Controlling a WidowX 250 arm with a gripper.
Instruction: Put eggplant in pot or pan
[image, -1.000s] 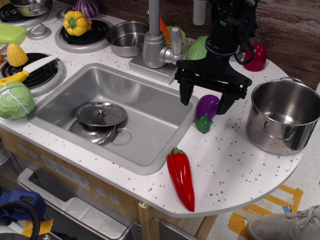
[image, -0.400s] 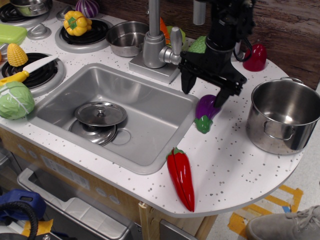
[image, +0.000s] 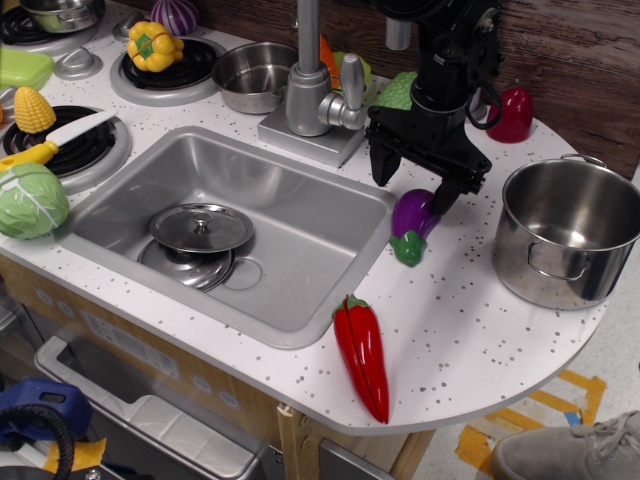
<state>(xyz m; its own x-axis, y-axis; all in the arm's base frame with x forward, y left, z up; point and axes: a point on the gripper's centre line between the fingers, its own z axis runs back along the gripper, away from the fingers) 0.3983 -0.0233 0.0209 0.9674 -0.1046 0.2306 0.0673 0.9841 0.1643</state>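
The small purple eggplant (image: 413, 222) with its green cap toward the front lies on the white speckled counter, just right of the sink. My black gripper (image: 414, 181) hangs open directly above and slightly behind it, one fingertip (image: 383, 170) to its left and the other touching or just above its right end. The gripper holds nothing. The large deep steel pot (image: 563, 232) with loop handles stands empty on the counter to the right of the eggplant.
A red pepper (image: 364, 354) lies near the counter's front edge. The sink (image: 300, 225) holds a steel lid (image: 201, 227). The faucet (image: 312, 75), a small steel pan (image: 249, 75), a green vegetable and a red item stand behind. Stove burners with corn, cabbage, a knife and a yellow pepper are at left.
The gripper has moved back and up a little and its fingers have narrowed. The eggplant has stayed in place on the counter.
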